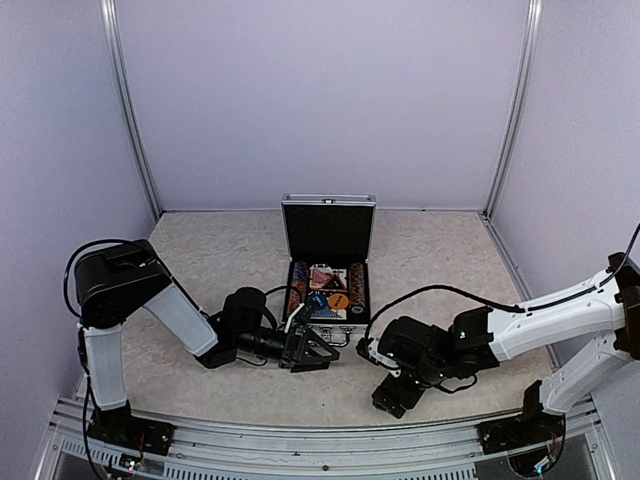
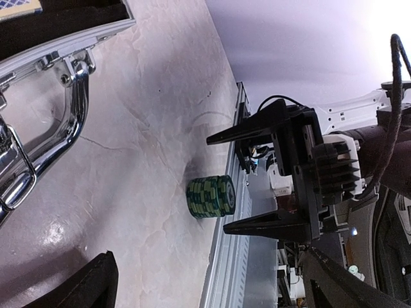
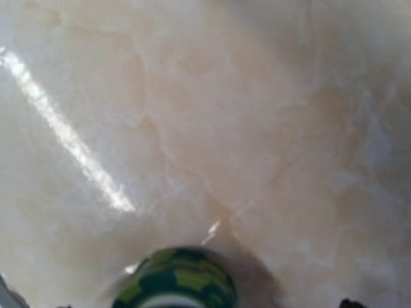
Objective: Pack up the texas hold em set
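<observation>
1. Nearest the arm bases, on the marble-patterned table top (image 1: 200, 260) just inside the metal front rail (image 1: 300, 440), stands a short stack of green-and-dark poker chips (image 2: 210, 196). It is upright, flat faces up and down, and well apart from its case.
2. Directly over that stack is the right gripper (image 1: 390, 397), pointing straight down, jaws spread wide and empty. The left wrist view shows one finger on either side of the stack with a gap at each; no contact is visible.
3. Governing relation: the stack lies straight below the right claw, its axis vertical and in line with the claw's approach. Judgement: a short descent and a squeeze across the chip edges should take it. The right arm is plainly the nearer.
4. Further in is the left gripper (image 1: 318, 352), lying low and pointing right, jaws parted, holding nothing. It is just beside the chrome handle (image 2: 38, 147) on the case front.
5. Beyond is the small silver aluminium case with black lining (image 1: 328, 232), lid upright. It holds chip rows (image 1: 298, 285) and cards (image 1: 325, 277). The green stack sits to its near right.
6. Not established:
   - The overhead view hides the stack under the right gripper.
   - The right wrist view is blurred, cuts the stack at its lower edge and barely shows its own fingers.
   - The chip count is unreadable.
   - A free slot in the case cannot be confirmed.
</observation>
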